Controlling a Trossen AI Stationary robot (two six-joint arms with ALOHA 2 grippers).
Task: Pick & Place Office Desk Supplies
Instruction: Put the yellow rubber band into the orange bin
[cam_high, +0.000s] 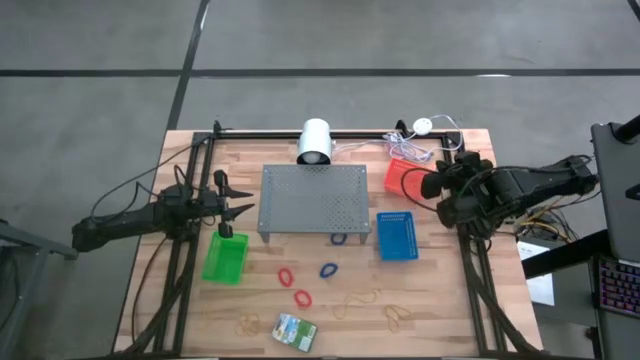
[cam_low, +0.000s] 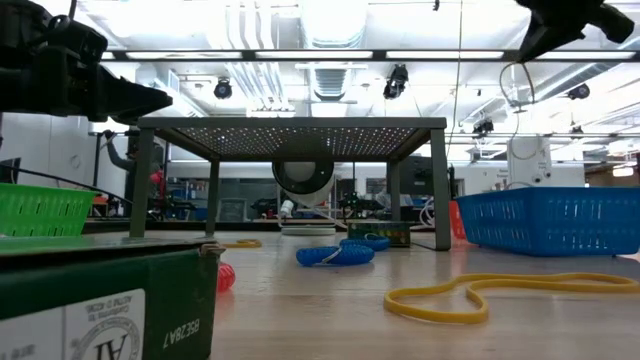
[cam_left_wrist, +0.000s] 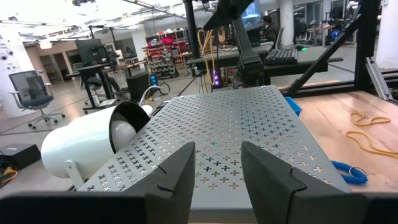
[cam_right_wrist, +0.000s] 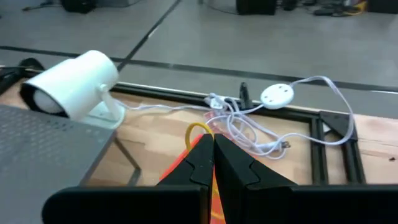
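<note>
Not much looks sorted yet, judging from where things lie around the grey perforated stand (cam_high: 313, 200) in the middle of the tabletop (cam_high: 440, 300). The green basket (cam_high: 226, 257) off the stand's front-left corner looks empty from above, as does the blue basket (cam_high: 397, 236) to the stand's right; a yellow band shows over the red basket (cam_high: 403, 177) in the right wrist view, but it's held, not inside. Well in front of the stand lies the crayon box (cam_high: 295, 330), with tan rubber bands (cam_high: 398, 316) scattered near it, two red loops (cam_high: 294, 285) and a blue loop (cam_high: 328, 270) closer in, and another blue one (cam_high: 340, 238) at the stand's front edge. The left end effector (cam_high: 234, 210) hovers left of the stand, fingers parted and empty. The right end effector (cam_high: 428, 185) hangs over the red basket, clenched on the yellow band.
</note>
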